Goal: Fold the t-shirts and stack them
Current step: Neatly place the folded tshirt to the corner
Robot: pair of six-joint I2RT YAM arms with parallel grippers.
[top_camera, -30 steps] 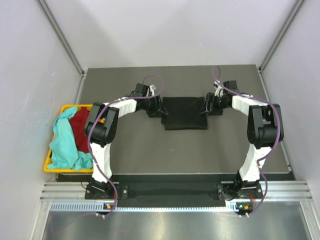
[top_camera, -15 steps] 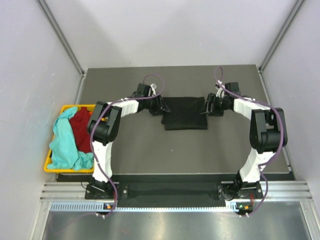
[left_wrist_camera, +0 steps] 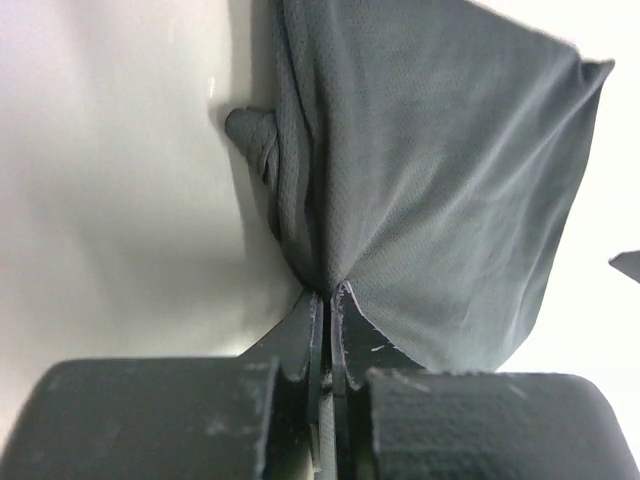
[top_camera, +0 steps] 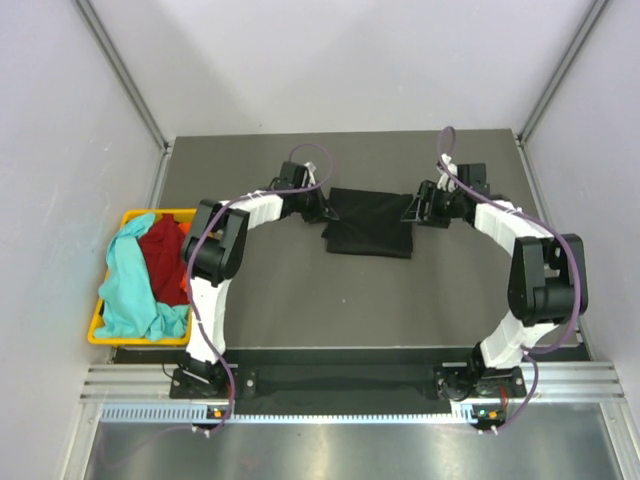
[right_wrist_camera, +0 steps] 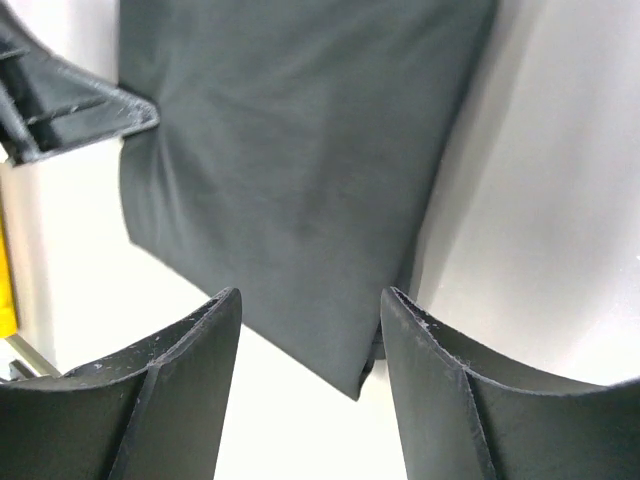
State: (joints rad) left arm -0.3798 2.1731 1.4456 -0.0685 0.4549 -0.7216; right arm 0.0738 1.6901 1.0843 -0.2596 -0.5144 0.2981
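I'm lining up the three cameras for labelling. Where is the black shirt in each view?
Top external: black shirt just above centre.
Left wrist: black shirt fills centre and right, pinched by the left gripper.
Right wrist: black shirt upper centre, beyond the open right gripper.
Shared landmark: the left gripper at the shirt's left edge from above, likely the dark part top left in right wrist.

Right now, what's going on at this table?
A robot is handling a black shirt on the table. The left claw is pinched shut on its left edge; the right claw sits open at the right edge, gripping nothing. A teal shirt and a red shirt wait in the yellow basket at the left.
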